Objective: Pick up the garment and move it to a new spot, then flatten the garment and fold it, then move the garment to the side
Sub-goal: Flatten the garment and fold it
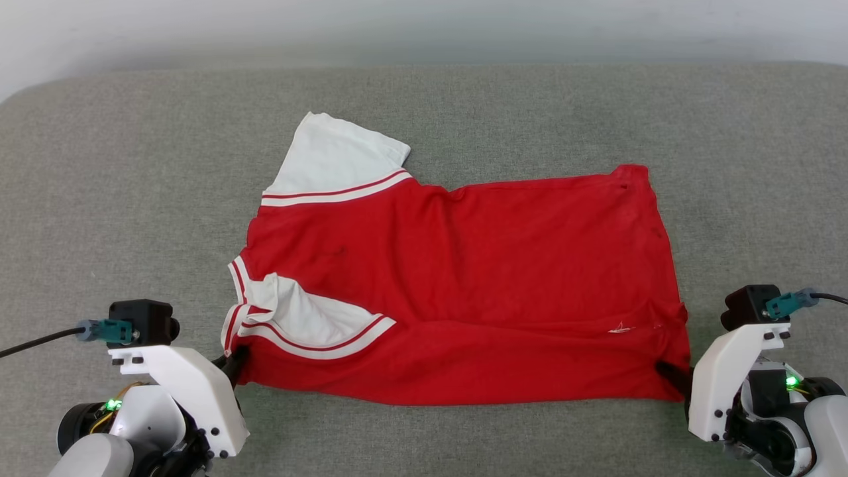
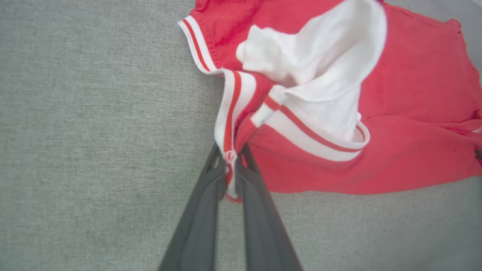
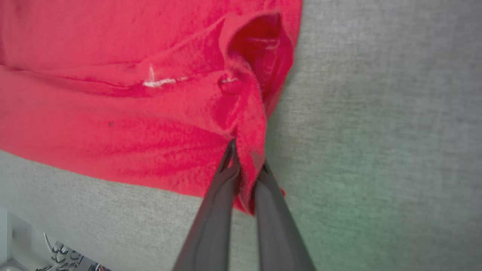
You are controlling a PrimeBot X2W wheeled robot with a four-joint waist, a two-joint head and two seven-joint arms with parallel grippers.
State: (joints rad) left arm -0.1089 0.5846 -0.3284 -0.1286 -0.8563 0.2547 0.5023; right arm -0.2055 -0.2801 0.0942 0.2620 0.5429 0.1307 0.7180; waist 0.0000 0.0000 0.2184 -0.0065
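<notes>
The red garment (image 1: 464, 285) lies spread on the grey cushioned surface, neck to the left, hem to the right, plain red side up with no lettering showing. One white sleeve (image 1: 334, 159) points toward the back; the other white sleeve (image 1: 311, 321) is folded over the body near the front left. My left gripper (image 1: 233, 363) is shut on the striped trim (image 2: 228, 124) at the front left corner, as the left wrist view shows at the gripper (image 2: 230, 158). My right gripper (image 1: 666, 372) is shut on the red hem corner (image 3: 248, 150) at the front right.
The grey fabric surface (image 1: 132, 199) stretches wide on all sides of the garment, with its rounded back edge against a pale wall (image 1: 424, 26). A bit of machinery and floor shows at the lower left corner of the right wrist view.
</notes>
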